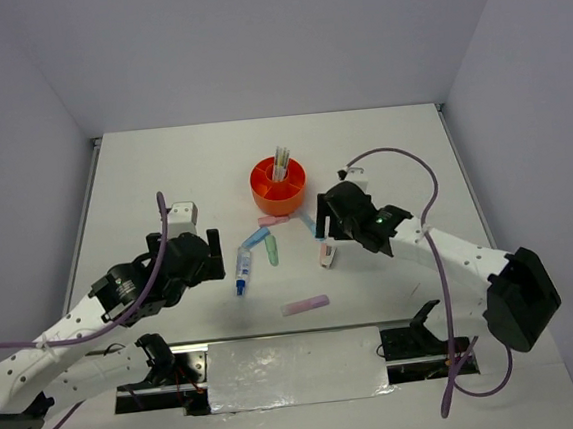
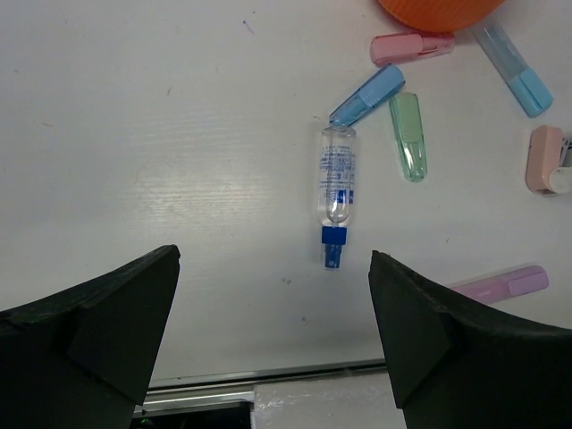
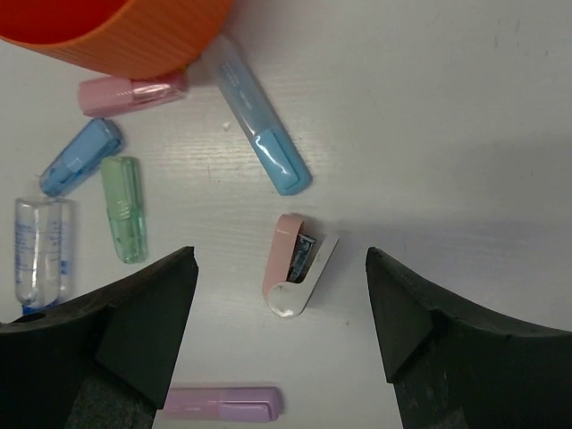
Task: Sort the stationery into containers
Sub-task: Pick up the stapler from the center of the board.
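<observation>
- Seven loose pieces of stationery lay on the white table (image 1: pixel 162 165), all just in front of the orange organizer (image 1: pixel 274 206).
- Several thin pens (image 1: pixel 281 161) stood upright in the organizer's central cup.
- A pink highlighter (image 2: pixel 411 46) and a pale blue highlighter (image 3: pixel 257 125) each lay with one end against the organizer's wall.
- A blue capped piece (image 2: pixel 367 95) and a clear green piece (image 2: pixel 408 137) lay side by side; the blue one touched the far end of the clear tube (image 2: pixel 337 183), whose blue cap pointed towards the arms.
- A small pink-and-white piece (image 3: pixel 298 264) lay near the pale blue highlighter, not touching it.
- A lilac-pink highlighter (image 1: pixel 306 305) lay nearest the arms, apart from the rest.
- The left gripper (image 2: pixel 273 268) hung above the table just short of the tube's cap, jaws spread wide and holding nothing.
- The right gripper (image 3: pixel 281 264) hung over the pink-and-white piece, jaws slightly less wide, gripping nothing.
</observation>
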